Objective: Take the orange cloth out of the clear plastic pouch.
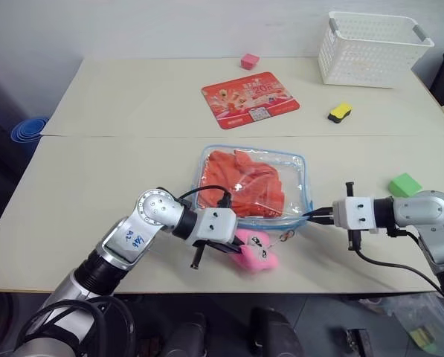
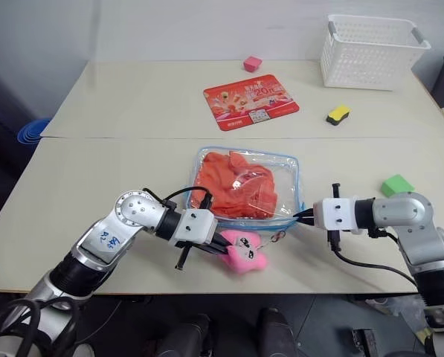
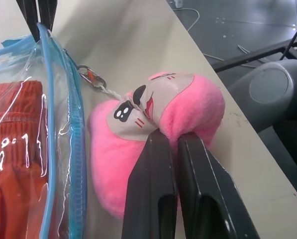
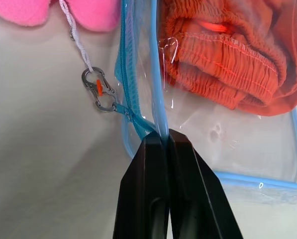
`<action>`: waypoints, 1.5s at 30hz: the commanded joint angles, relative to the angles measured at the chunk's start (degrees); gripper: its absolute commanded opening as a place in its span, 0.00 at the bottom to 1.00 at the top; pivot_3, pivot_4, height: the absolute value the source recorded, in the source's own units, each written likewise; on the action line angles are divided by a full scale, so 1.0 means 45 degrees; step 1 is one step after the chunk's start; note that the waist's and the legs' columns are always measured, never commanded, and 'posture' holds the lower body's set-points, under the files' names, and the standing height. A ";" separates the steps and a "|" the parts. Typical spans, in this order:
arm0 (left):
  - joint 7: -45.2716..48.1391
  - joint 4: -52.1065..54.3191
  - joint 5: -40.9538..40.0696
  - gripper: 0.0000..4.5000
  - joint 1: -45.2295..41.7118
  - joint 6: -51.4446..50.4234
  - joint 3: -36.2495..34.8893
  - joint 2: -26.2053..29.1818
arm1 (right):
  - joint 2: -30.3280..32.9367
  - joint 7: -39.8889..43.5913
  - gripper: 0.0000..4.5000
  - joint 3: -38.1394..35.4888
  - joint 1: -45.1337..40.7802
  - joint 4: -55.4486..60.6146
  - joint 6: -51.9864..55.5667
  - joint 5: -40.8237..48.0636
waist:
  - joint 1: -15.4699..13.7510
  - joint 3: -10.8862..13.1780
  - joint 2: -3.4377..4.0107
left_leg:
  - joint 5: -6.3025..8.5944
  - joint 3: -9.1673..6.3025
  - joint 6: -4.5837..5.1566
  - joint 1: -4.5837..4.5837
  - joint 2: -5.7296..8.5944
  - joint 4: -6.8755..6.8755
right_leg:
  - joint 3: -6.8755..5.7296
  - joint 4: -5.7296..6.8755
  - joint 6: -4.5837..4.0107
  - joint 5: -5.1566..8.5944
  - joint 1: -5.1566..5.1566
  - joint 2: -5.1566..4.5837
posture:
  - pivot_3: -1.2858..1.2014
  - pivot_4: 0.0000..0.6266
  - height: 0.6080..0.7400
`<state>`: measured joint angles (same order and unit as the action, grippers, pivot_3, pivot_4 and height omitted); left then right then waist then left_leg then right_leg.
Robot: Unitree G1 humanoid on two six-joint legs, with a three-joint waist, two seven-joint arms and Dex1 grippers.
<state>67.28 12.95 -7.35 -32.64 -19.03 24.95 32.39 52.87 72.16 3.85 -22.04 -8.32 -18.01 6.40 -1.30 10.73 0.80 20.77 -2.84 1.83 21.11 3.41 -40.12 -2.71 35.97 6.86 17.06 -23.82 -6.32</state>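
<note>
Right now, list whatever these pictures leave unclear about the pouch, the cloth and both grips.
- Left gripper is shut on the pink plush charm; in the eye views its body hides the contact.
- Clear plastic pouch: whether the zipper is open cannot be told; glare and folds blur it.
- Orange cloth: its underside is hidden.
- Right gripper pinches the blue trim; its fingers cover the corner.

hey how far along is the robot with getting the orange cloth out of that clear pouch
Done: both grips are set. The left gripper is shut on the pink plush charm; the right gripper is shut on the clear plastic pouch at its blue zipper trim. Left: the orange cloth lies fully inside, so opening the pouch and pulling it out remain.
</note>
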 commanded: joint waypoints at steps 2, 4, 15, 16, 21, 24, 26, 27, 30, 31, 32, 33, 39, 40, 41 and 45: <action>-0.0770 0.1073 -0.0209 0.00 0.0637 -0.1015 -0.0942 0.0430 | 0.0111 -0.0355 0.00 -0.0151 -0.0516 -0.0583 -0.0709 -0.0417 | 0.0006 0.0000 0.0000 | 0.0000 -0.0001 -0.0001 -0.0002 -0.0002 0.0000 | 0.0002 0.0001 0.0000 0.0000 0.0000 0.0000 | 0.52 0.24 1.00; -0.0973 0.1903 -0.0751 0.00 0.1245 -0.1816 -0.1761 0.0840 | 0.0208 -0.0455 0.00 -0.0054 -0.0768 -0.1164 -0.1450 -0.0814 | 0.0068 0.0000 0.0000 | 0.0000 0.0001 -0.0001 -0.0004 -0.0008 0.0004 | 0.0010 0.0001 0.0000 0.0000 -0.0003 -0.0001 | 0.52 0.24 1.00; -0.1793 0.4741 -0.3653 0.00 0.7362 -0.5125 -0.9649 0.3657 | 0.0361 -0.0015 0.00 0.0225 -0.1907 -0.3550 -0.4099 -0.0934 | 0.0288 0.0001 0.0002 | 0.0001 -0.0013 -0.0010 -0.0012 -0.0022 0.0014 | 0.0012 -0.0035 -0.0011 0.0006 -0.0002 -0.0016 | 0.52 0.24 1.00; -0.1721 0.4323 -0.3566 0.00 0.7851 -0.4956 -1.0385 0.3859 | 0.0346 0.0011 0.00 0.0266 -0.1970 -0.3721 -0.4251 -0.0959 | 0.0279 0.0001 0.0002 | 0.0000 -0.0021 -0.0011 -0.0012 -0.0018 0.0012 | 0.0004 -0.0037 -0.0013 0.0006 0.0005 -0.0025 | 0.52 0.24 1.00; -0.1529 0.2480 -0.3097 0.00 0.9138 -0.3662 -1.2156 0.4602 | 0.0220 0.0095 0.00 0.0515 -0.2319 -0.4268 -0.4591 -0.0924 | 0.0293 0.0002 0.0005 | 0.0003 -0.0025 -0.0016 -0.0025 -0.0017 0.0017 | -0.0002 -0.0037 -0.0023 0.0012 0.0013 -0.0025 | 0.52 0.24 1.00; -0.2186 0.2296 -0.3574 0.00 0.8576 -0.3790 -1.1899 0.4228 | 0.0030 0.0173 0.00 0.0672 -0.2458 -0.4355 -0.4648 -0.0890 | 0.0297 0.0002 0.0005 | 0.0005 -0.0026 -0.0017 -0.0024 -0.0014 0.0017 | -0.0002 -0.0043 -0.0023 0.0012 0.0015 -0.0030 | 0.52 0.24 1.00; -0.2580 0.2397 -0.3719 0.00 0.8286 -0.3856 -1.1518 0.3922 | -0.0062 0.0166 0.00 0.0721 -0.2550 -0.4404 -0.4623 -0.0899 | 0.0306 0.0002 0.0005 | 0.0006 -0.0032 -0.0020 -0.0024 -0.0015 0.0019 | -0.0005 -0.0039 -0.0023 0.0012 0.0015 -0.0030 | 0.52 0.24 1.00; -0.2669 0.2449 -0.3699 0.00 0.8250 -0.3790 -1.1330 0.3840 | -0.0103 0.0176 0.00 0.0729 -0.2585 -0.4407 -0.4545 -0.0868 | 0.0322 0.0002 0.0005 | 0.0006 -0.0032 -0.0020 -0.0025 -0.0016 0.0020 | -0.0005 -0.0035 -0.0022 0.0011 0.0014 -0.0030 | 0.52 0.24 1.00; -0.3115 0.2454 -0.3914 0.06 0.7903 -0.3905 -1.0762 0.3415 | -0.0168 0.0378 0.11 0.0726 -0.2581 -0.4193 -0.3817 -0.0580 | 0.0333 0.0002 0.0005 | 0.0007 -0.0031 -0.0021 -0.0023 -0.0016 0.0026 | -0.0005 -0.0018 -0.0022 0.0011 0.0012 -0.0028 | 0.52 0.24 1.00; -0.3306 0.2379 -0.3995 0.12 0.7735 -0.3989 -1.0627 0.3268 | -0.0174 0.0444 0.15 0.0709 -0.2557 -0.4104 -0.3560 -0.0468 | 0.0330 0.0002 0.0005 | 0.0007 -0.0031 -0.0021 -0.0023 -0.0017 0.0026 | -0.0006 -0.0018 -0.0022 0.0011 0.0011 -0.0027 | 0.52 0.24 1.00; -0.3395 0.2314 -0.4060 0.17 0.7623 -0.4084 -1.0536 0.3196 | -0.0147 0.0514 0.21 0.0692 -0.2508 -0.4004 -0.3316 -0.0388 | 0.0327 0.0002 0.0005 | 0.0007 -0.0031 -0.0021 -0.0021 -0.0017 0.0025 | -0.0005 -0.0019 -0.0022 0.0011 0.0011 -0.0028 | 0.52 0.24 1.00; -0.3445 0.2279 -0.4103 0.25 0.7563 -0.4141 -1.0483 0.3172 | -0.0126 0.0568 0.30 0.0678 -0.2470 -0.3925 -0.3142 -0.0341 | 0.0327 0.0002 0.0005 | 0.0006 -0.0031 -0.0021 -0.0022 -0.0019 0.0021 | -0.0008 -0.0021 -0.0022 0.0011 0.0011 -0.0027 | 0.52 0.24 1.00; -0.2951 0.2248 -0.4353 0.68 0.8162 -0.4009 -1.0907 0.3571 | 0.0395 0.0378 0.77 0.0192 -0.1796 -0.3396 -0.2958 -0.0198 | 0.0326 0.0002 0.0005 | 0.0006 -0.0030 -0.0021 -0.0023 -0.0018 0.0024 | -0.0007 -0.0019 -0.0022 0.0011 0.0011 -0.0027 | 0.52 0.24 1.00; -0.2879 0.2235 -0.4486 0.74 0.8322 -0.4074 -1.1178 0.3664 | 0.0524 0.0293 0.84 0.0000 -0.1589 -0.3180 -0.2743 -0.0074 | 0.0322 0.0002 0.0006 | 0.0006 -0.0031 -0.0021 -0.0022 -0.0018 0.0026 | -0.0006 -0.0020 -0.0022 0.0011 0.0011 -0.0027 | 0.52 0.24 1.00; -0.2845 0.2225 -0.4590 0.81 0.8434 -0.4112 -1.1362 0.3734 | 0.0614 0.0222 0.92 -0.0136 -0.1429 -0.2993 -0.2571 0.0012 | 0.0317 0.0003 0.0008 | 0.0007 -0.0031 -0.0021 -0.0020 -0.0018 0.0027 | -0.0006 -0.0020 -0.0023 0.0012 0.0010 -0.0027 | 0.52 0.24 1.00; -0.2592 0.2076 -0.7273 1.00 0.7412 -0.6272 -1.3172 0.4307 | 0.1169 0.0073 1.00 -0.1565 0.0380 -0.0149 0.1226 0.2234 | 0.0234 0.0003 0.0005 | 0.0007 -0.0061 -0.0023 -0.0009 -0.0022 0.0016 | -0.0020 -0.0028 -0.0023 0.0012 0.0012 -0.0029 | 0.52 0.24 1.00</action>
<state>54.72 21.32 -34.20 3.30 -43.92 -29.53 49.65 56.25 72.77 0.68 -22.23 -15.56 -19.80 10.62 -0.25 10.75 0.82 20.81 -3.12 1.71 21.05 3.31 -40.07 -2.80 35.83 6.76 17.11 -23.74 -6.45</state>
